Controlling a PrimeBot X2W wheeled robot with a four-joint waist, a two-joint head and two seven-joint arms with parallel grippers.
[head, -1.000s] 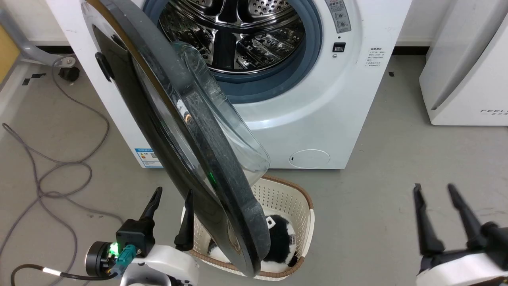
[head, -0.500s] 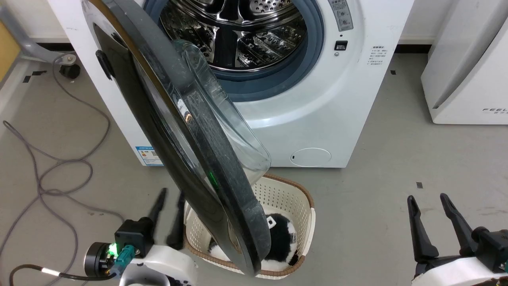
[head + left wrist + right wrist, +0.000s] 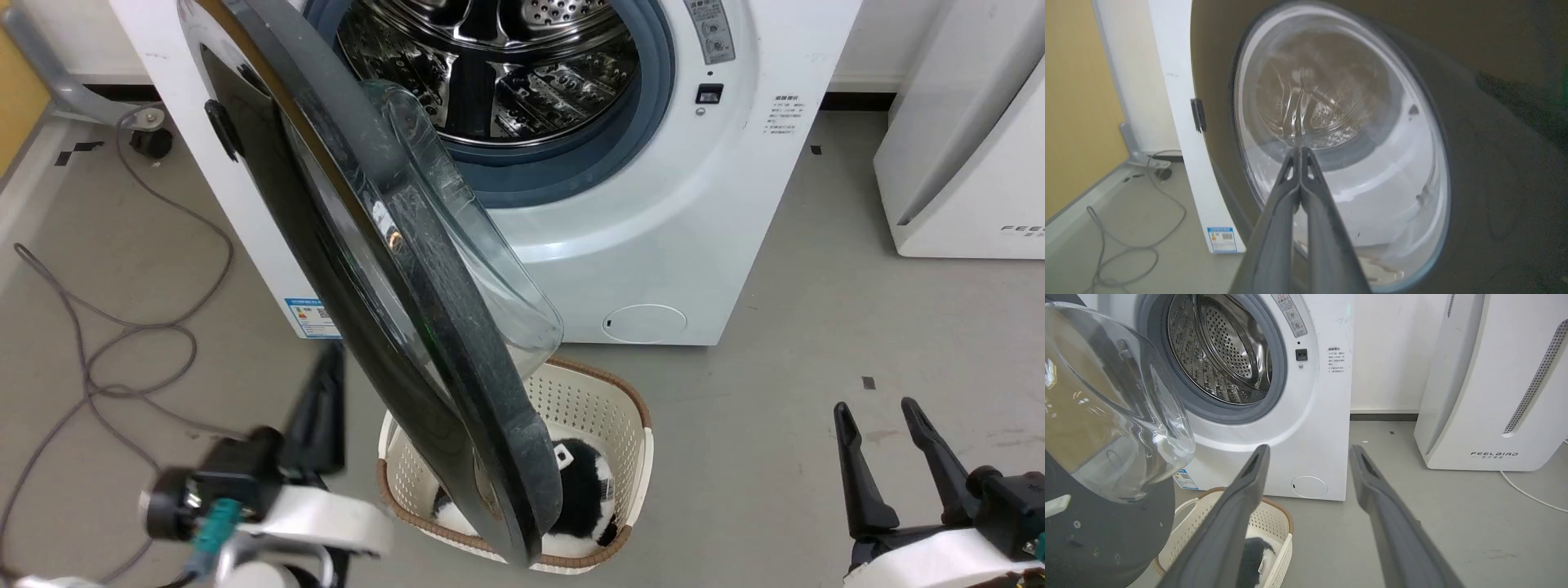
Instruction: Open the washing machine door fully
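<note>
Left gripper [image 3: 331, 367] is a motion-blurred dark shape low in the head view, just beside the outer face of the door; in its wrist view its two fingers [image 3: 1290, 192] are pressed together with nothing between them, tips [image 3: 1299, 150] aimed at the glass, and contact cannot be judged. Right gripper [image 3: 875, 408] hangs well apart over bare floor, fingers spread wide and empty. Behind both stands the washing machine [image 3: 653, 229], its top cut off by the frame, the steel drum [image 3: 490, 65] exposed inside the blue-grey gasket [image 3: 620, 155]. Swung out from its left side, the washing machine door [image 3: 457, 343] stands roughly edge-on to the head camera, its long axis running from upper left down to lower centre; the glossy black face turns left and the clear glass bowl [image 3: 490, 269] bulges right, back toward the opening. Its upper rim runs out of the frame. At far right sits a white appliance [image 3: 963, 163], its lettering cropped. On the floor, a cream basket [image 3: 604, 408] is partly hidden by the door's lower edge; something black and white [image 3: 580, 490] lies in it, too covered to identify. Grey cable [image 3: 122, 343] loops at left, and a blue label [image 3: 312, 318] marks the machine's lower corner.
</note>
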